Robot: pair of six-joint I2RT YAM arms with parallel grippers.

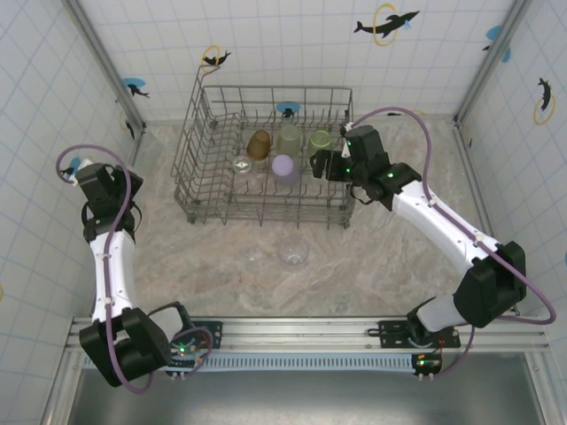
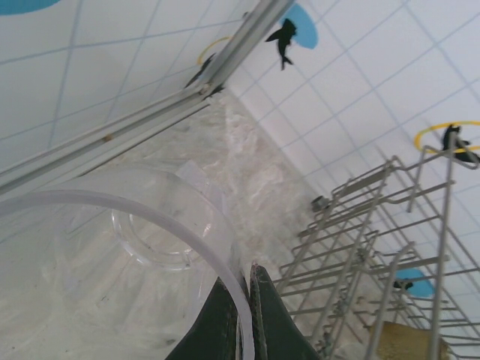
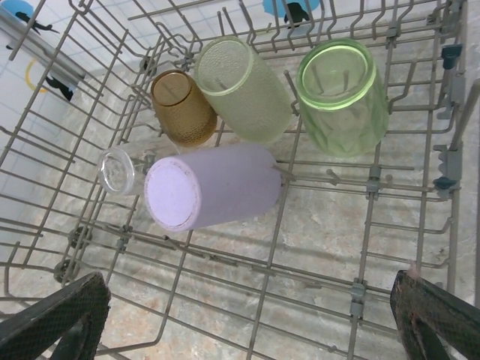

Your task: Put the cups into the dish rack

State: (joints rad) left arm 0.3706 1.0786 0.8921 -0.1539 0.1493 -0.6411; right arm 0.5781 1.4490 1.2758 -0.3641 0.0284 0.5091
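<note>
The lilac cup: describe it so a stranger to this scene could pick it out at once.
Find the grey wire dish rack at the back of the table. Near its middle sits the lilac cup. No other cup there is purple.

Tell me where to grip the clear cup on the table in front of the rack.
Pinch its wall at the rim, coming straight down from above: the clear cup seems to stand on end, round outline facing up. The right gripper, open over the dish rack, is free.
</note>
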